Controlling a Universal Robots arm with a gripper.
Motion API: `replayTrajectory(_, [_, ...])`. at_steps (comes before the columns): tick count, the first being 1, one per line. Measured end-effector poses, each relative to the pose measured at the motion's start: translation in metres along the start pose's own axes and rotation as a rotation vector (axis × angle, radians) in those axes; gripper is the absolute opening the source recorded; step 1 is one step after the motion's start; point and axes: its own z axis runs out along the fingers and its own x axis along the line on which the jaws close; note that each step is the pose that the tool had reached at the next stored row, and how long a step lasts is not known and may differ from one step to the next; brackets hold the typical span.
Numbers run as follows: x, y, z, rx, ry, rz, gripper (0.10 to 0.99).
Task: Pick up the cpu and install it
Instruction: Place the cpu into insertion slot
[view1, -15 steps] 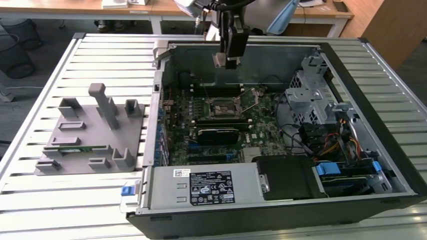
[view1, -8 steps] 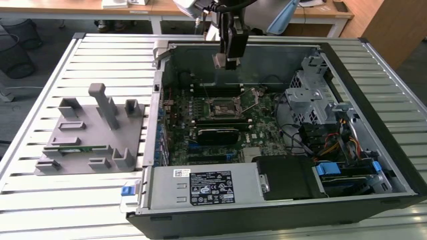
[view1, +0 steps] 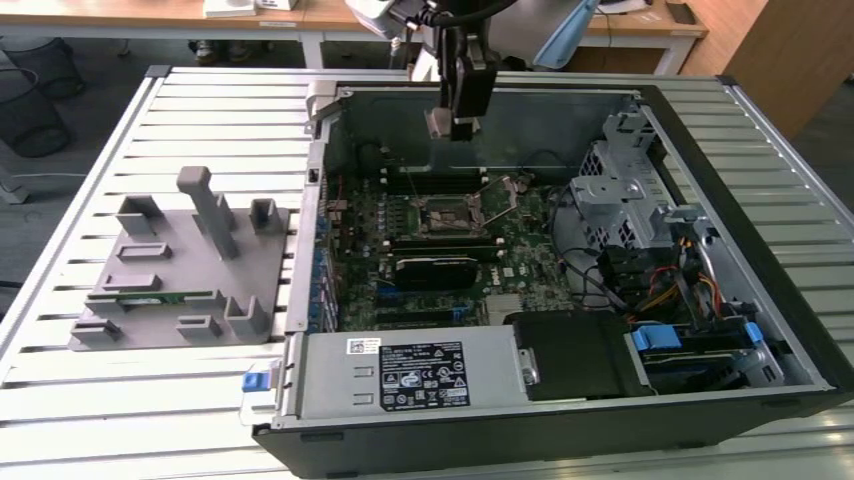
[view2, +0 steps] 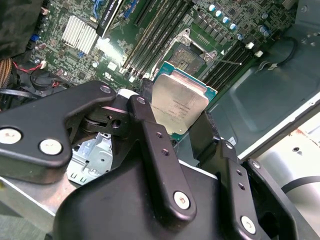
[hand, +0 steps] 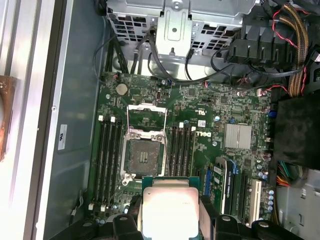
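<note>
Second wrist view is showing the black end effector (view2: 176, 117) clamping the small flat square silvery-topped cpu (view2: 179, 100) by opposite edges, hanging over the green motherboard (view2: 80, 60) near its open metal-framed socket (view2: 189, 54), and it's looking light, stiff, fragile underneath, so edge grips only.

My gripper (view2: 176, 119) holds cpu (hand: 169, 210) over mobo (view1: 527, 255) inside case (view1: 574, 442); socket (hand: 142, 152) on mobo btwn mem slot rows (hand: 107, 160); fixture (view1: 174, 290) on table (view1: 134, 410), exterior view's left of case
</note>
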Motion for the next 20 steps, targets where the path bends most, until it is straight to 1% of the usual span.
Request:
replayTrajectory(6, [0.0, -0.0001, 0.0014, 0.0, 0.0001, 0.0, 0.537])
replayTrajectory(8, [0.0005, -0.0002, 0.003, 0.0, 0.0001, 0.0, 0.537])
replayTrajectory(13, [0.004, -0.0003, 0.0115, 0.0, -0.0001, 0.0, 0.537])
replayTrajectory(17, [0.0092, 0.0, 0.0187, 0.0, -0.0008, 0.0, 0.537])
replayTrajectory(20, [0.0096, -0.0001, 0.0228, 0.0, -0.0006, 0.0, 0.537])
